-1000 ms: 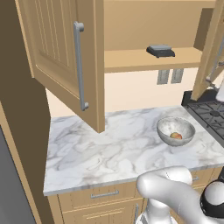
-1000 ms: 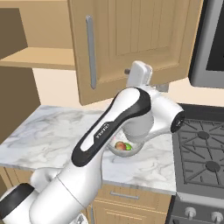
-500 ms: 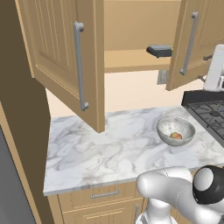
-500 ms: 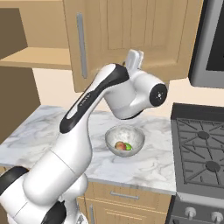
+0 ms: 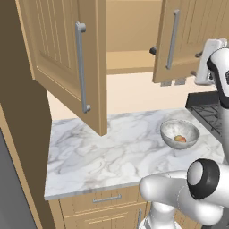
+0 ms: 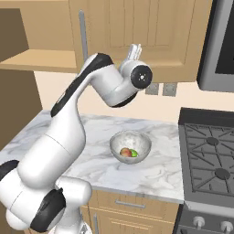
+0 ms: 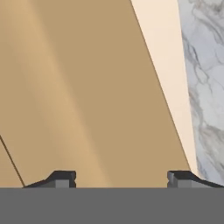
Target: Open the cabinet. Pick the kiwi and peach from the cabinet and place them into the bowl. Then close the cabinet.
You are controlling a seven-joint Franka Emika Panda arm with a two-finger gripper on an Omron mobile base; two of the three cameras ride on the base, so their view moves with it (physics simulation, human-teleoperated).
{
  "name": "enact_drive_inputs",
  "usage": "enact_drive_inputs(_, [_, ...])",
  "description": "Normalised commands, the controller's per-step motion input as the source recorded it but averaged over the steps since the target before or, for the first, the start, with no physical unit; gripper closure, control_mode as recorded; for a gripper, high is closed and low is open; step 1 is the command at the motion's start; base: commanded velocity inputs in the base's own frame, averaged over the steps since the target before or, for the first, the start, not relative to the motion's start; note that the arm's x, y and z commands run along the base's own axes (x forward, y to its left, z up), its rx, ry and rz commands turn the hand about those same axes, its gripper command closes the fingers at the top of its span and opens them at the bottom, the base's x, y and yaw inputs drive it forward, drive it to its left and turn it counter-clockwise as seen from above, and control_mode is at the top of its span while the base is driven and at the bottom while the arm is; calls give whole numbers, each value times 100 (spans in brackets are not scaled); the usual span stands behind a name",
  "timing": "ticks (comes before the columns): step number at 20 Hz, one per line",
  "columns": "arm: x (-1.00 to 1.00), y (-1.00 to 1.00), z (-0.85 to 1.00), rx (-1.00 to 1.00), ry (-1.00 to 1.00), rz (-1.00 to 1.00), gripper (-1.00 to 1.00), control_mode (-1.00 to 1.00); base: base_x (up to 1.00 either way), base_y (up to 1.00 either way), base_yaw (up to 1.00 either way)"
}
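On the worktop (image 5: 112, 147) sits the bowl (image 6: 130, 146), peach (image 6: 124, 152) and kiwi (image 6: 133, 153) inside. Beyond, the gripper (image 7: 118, 177), jaws wide apart and empty, faces the cabinet (image 5: 176, 40) door: rigid, hinged, best pushed flat or taken by its handle (image 5: 170, 39).

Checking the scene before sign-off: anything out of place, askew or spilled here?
Nothing spilled or damaged. Both fruits sit in the bowl on the counter. The only loose end: the cabinet's left door stands wide open and the right door is partly open. The pincer is open, against the wood.
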Motion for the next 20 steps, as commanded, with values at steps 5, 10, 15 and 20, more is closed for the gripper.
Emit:
enact_drive_inputs(5, [28,5,0,0,0,-14,-100,-100,0,0,0])
enact_drive_inputs(10, [6,0,-2,0,0,-6,-100,-100,0,0,0])
enact_drive_inputs(15, [29,0,-5,-1,0,-2,-100,-100,0,0,0])
enact_drive_inputs(20, [47,0,-2,0,0,-6,-100,-100,0,0,0])
